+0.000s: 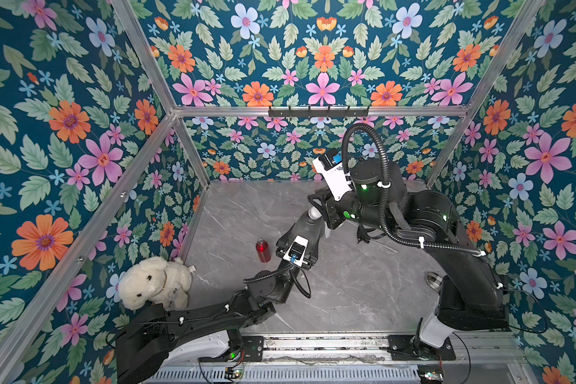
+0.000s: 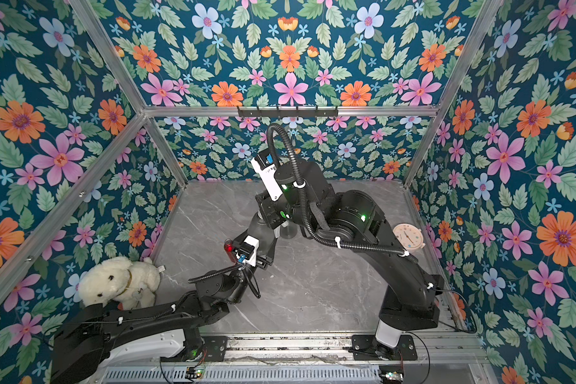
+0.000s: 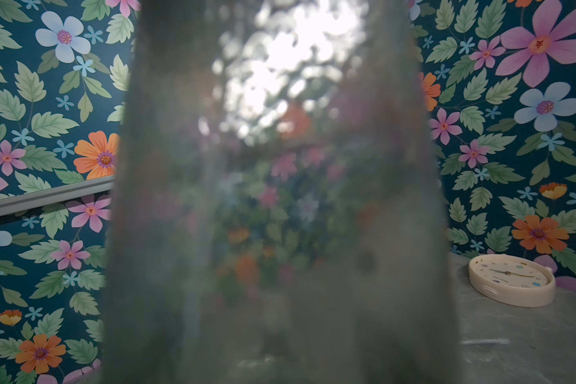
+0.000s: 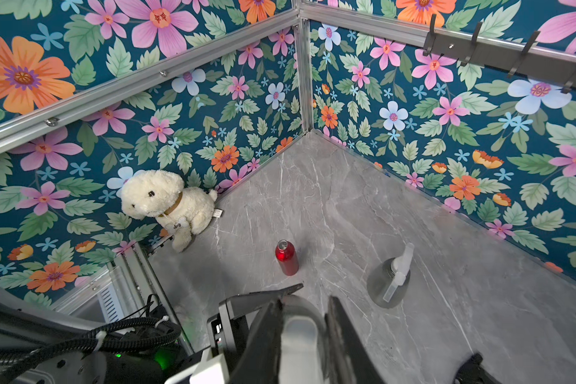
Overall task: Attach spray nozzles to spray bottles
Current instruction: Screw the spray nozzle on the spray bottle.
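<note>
Over the middle of the table, the right tool (image 4: 305, 309) has its fingers closed tight on either side of a translucent whitish plastic trigger spray nozzle (image 4: 300, 335). The nozzle sits at the neck of a translucent smoky-grey cone-shaped plastic bottle (image 1: 305, 229). The left tool (image 1: 298, 242) is against that bottle's lower body. Its jaws are hidden under the wrist camera and its own view shows only blurred grey plastic, so I cannot tell its grip.

Step in hand, by my judgement: seating and screwing on this nozzle. To do it well:
- Set the collar square to the neck before turning.
- Hold the collar, not the trigger.
- Brace the bottle so it does not spin along.

Whether the thread has caught is not visible.

A second grey cone bottle with its whitish nozzle fitted (image 4: 388, 286) stands just beyond, toward the far edge. A small shiny red cylindrical bottle (image 4: 286, 259), with no nozzle, stands toward the left edge.

The grey marble-patterned table (image 4: 346, 206) looks smooth and probably slick. A cream plush dog (image 4: 167, 202) sits in the near-left corner. A round cream clock (image 3: 512, 282) lies flat by the right edge. The walls are floral wallpaper in aluminium framing, with a black hook rail (image 4: 499, 50) on the far wall.
</note>
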